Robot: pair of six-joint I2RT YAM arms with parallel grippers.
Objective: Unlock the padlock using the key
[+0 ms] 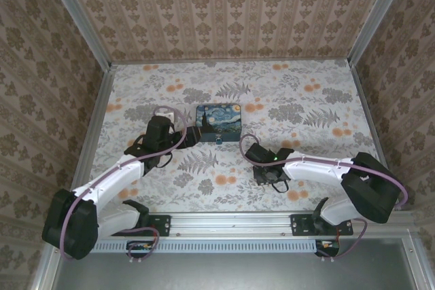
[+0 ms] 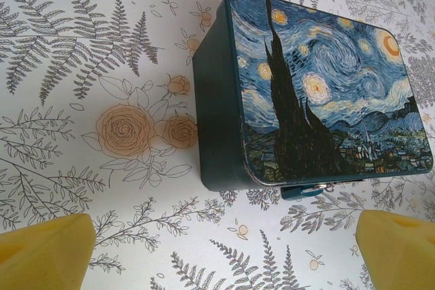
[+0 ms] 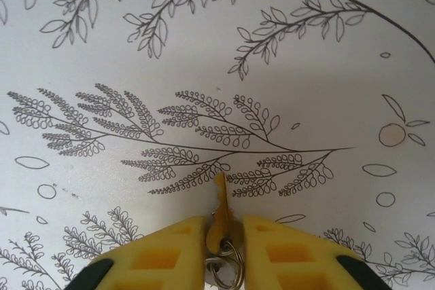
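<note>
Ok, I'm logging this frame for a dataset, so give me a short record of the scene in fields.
tin: closed, lid up, on the table
padlock: at the tin's near edge
key: held by its head, tip pointing out
left gripper: open, empty, aimed at tin
right gripper: shut on key, away from tin

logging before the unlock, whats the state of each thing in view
left end effector: open, empty
right end effector: shut on the key
key: pinched, blade sticking out past the fingertips
padlock: hanging at the tin's front edge, no key in it
tin: lid shut
</note>
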